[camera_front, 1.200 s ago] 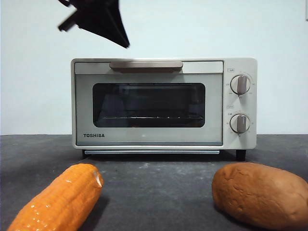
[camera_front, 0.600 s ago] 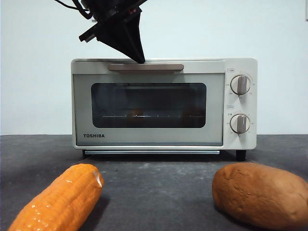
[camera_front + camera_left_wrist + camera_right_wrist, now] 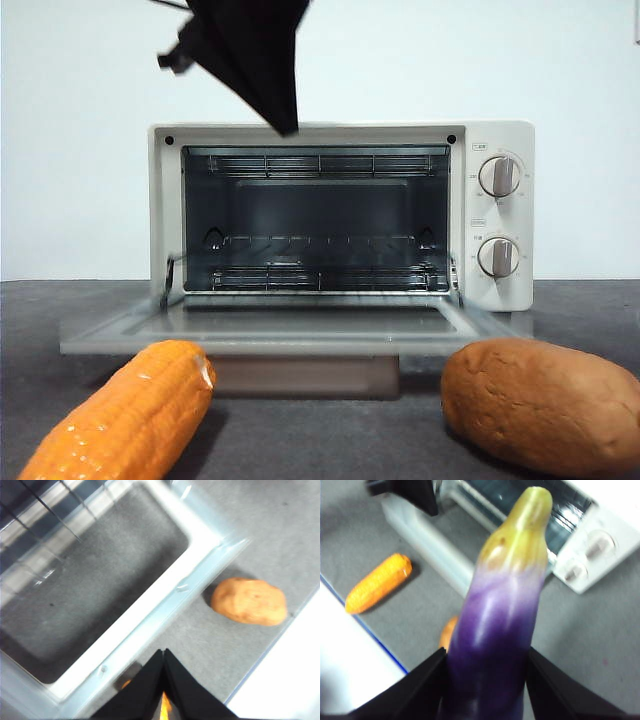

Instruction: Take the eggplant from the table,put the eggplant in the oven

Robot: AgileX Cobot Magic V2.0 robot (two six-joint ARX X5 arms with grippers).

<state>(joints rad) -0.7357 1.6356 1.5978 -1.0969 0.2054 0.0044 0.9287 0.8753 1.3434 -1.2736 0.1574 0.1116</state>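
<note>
The oven (image 3: 340,215) door, shut a moment ago, now lies open; the left tool (image 3: 164,652), jaws pressed together, hovers above it. The right tool (image 3: 485,665) grips the eggplant (image 3: 500,625), which next needs carrying onto the rack.

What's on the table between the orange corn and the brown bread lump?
Nothing lies between the corn and the bread lump except bare table; the front view shows the oven's open door just behind.
</note>
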